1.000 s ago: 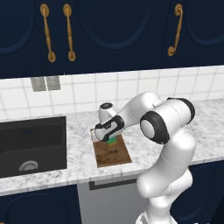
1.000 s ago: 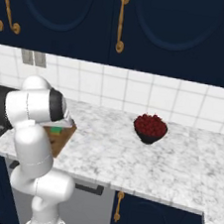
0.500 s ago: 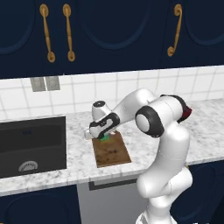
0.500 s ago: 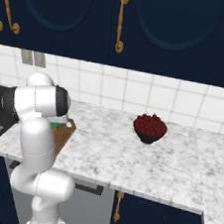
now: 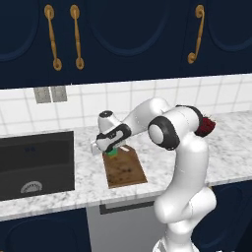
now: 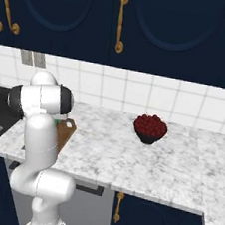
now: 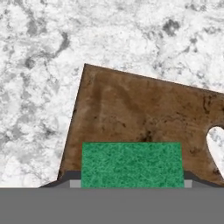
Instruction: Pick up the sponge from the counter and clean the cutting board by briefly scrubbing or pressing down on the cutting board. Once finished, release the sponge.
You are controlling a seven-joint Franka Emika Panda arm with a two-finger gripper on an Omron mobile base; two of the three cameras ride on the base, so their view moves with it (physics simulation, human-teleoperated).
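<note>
The small green rectangular sponge [image 7: 131, 164] is clamped between the claw's [image 5: 112, 152] 2 tips, held over the dark-brown wooden cutting board [image 7: 144, 118] on the speckled marble table [image 7: 39, 78], seemingly for scrubbing.

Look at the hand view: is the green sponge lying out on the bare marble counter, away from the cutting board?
No. The sponge sits between the claw's fingertips, over the brown cutting board.

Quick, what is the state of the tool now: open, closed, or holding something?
Tool: closed on the sponge, held over the board.
</note>
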